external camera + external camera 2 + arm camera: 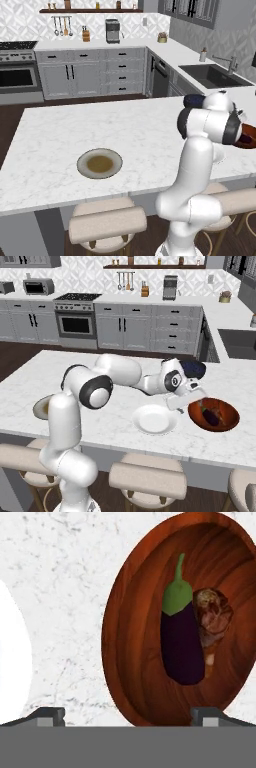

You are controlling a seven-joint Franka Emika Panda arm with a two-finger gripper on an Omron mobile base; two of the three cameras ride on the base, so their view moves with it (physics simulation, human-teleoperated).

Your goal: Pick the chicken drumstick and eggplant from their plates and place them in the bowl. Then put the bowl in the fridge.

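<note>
The red-brown bowl [127,637] stands on the marble island with the dark purple eggplant [181,644] and the reddish-brown chicken drumstick [214,614] lying side by side inside it. My gripper [129,716] hovers open just above the bowl's near rim, nothing between its fingertips [47,714]. From the right base view, the gripper [192,399] sits at the left edge of the bowl [229,408], the eggplant [210,416] showing inside. The white plate [155,419] is bare beside it. The grey-green plate [99,163] lies bare farther left. The fridge is out of view.
A small dark blue bowl [194,368] stands just behind my hand on the island. Stools [155,478] line the island's near edge. A sink [212,75] is set in the counter at the back right, and the oven [75,323] stands against the far wall.
</note>
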